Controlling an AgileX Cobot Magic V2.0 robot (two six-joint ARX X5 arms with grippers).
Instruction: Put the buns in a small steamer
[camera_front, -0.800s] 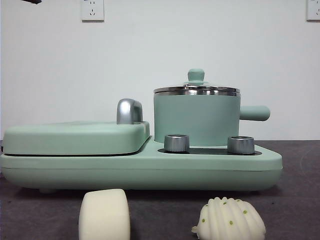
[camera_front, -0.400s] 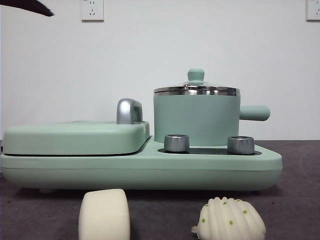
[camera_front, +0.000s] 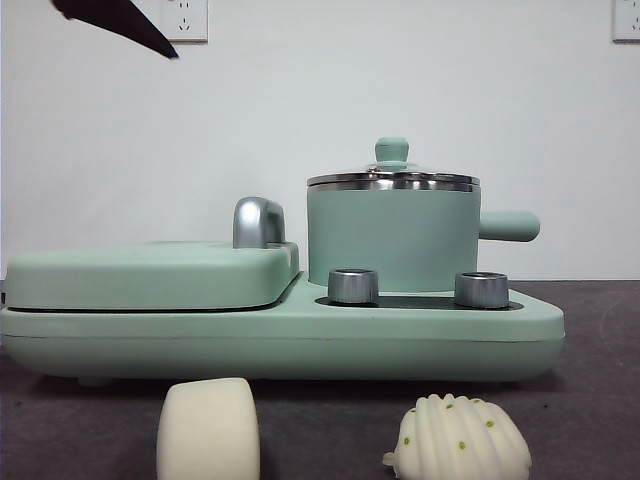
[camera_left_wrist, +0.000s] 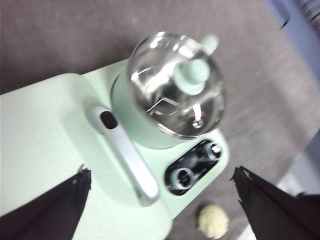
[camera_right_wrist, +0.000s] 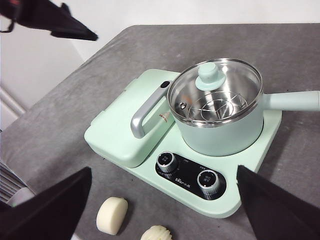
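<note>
Buns (camera_right_wrist: 131, 224) lie well below the released left end effector (camera_left_wrist: 162, 187), untouched.

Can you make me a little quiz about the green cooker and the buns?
1. True or false: the lid is on the small steamer.
2. How many buns lie on the table in front of the cooker: the smooth bun and the ridged bun?
3. Which gripper is high above the steamer, looking down on its lid: A) left gripper B) right gripper?

Key: 1 true. 2 two. 3 A.
</note>
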